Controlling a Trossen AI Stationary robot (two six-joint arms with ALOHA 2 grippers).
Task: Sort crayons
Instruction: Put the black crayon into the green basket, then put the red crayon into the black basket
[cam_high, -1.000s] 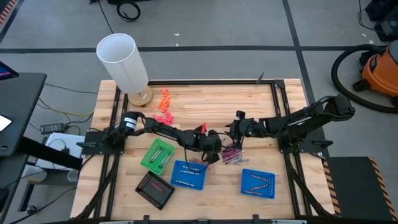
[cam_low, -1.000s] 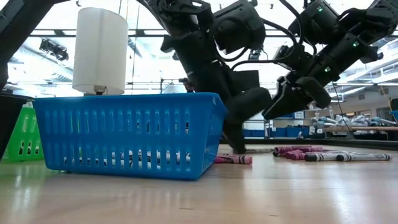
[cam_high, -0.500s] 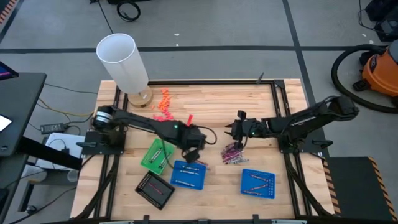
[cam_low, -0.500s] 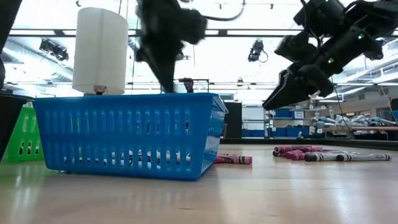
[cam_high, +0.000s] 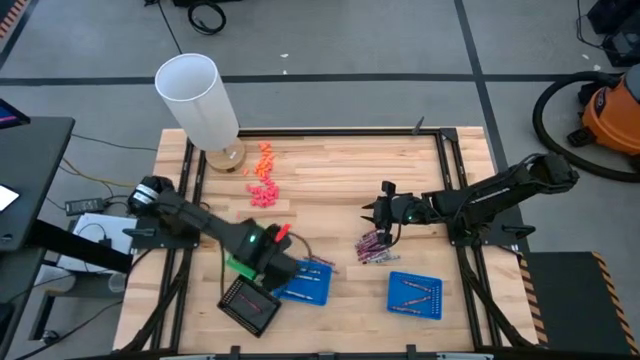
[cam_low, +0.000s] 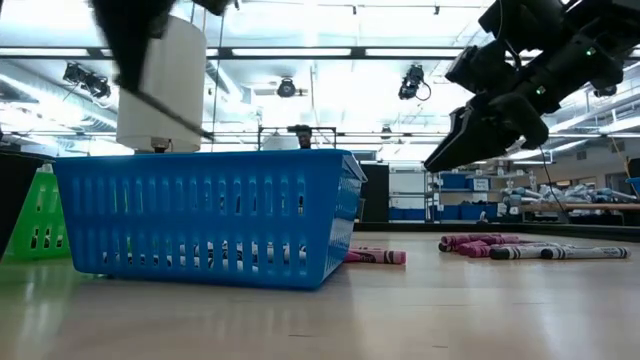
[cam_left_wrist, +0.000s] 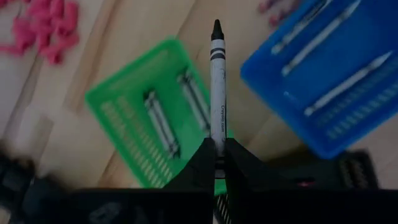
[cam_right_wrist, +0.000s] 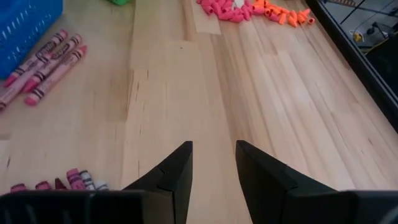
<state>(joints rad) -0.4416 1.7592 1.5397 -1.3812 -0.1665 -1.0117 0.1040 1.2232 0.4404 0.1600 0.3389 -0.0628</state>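
My left gripper (cam_left_wrist: 217, 144) hangs above the green tray (cam_left_wrist: 155, 118) and is shut on a silvery-grey crayon (cam_left_wrist: 216, 87). Two grey crayons lie flat in that tray. The high view shows this gripper (cam_high: 268, 258) between the green tray (cam_high: 240, 255) and a blue tray (cam_high: 305, 282) that holds several crayons. A pile of pinkish-red and maroon crayons (cam_high: 372, 245) lies on the wood. My right gripper (cam_high: 385, 212) hovers just beyond the pile, open (cam_right_wrist: 211, 160), with nothing between its fingers. My left gripper pinches one end of the grey crayon (cam_left_wrist: 216, 138) between its two fingertips, coming from above with the fingers pointing down. The crayon sticks out past the fingertips along their line, its dark tip (cam_left_wrist: 216, 28) farthest from them. It is lifted clear of the trays.
A second blue tray (cam_high: 415, 295) with crayons sits at the near right and a black tray (cam_high: 250, 305) at the near left. A tall white cylinder (cam_high: 200, 100) stands at the far left, with orange and pink chunky bits (cam_high: 263, 175) beside it. Three loose crayons (cam_right_wrist: 43, 59) lie by the blue tray.
My left gripper has risen from the crayon pile and swung toward the table's left and near edges with the grey crayon. It has gone across the blue tray and now hangs over the green one.
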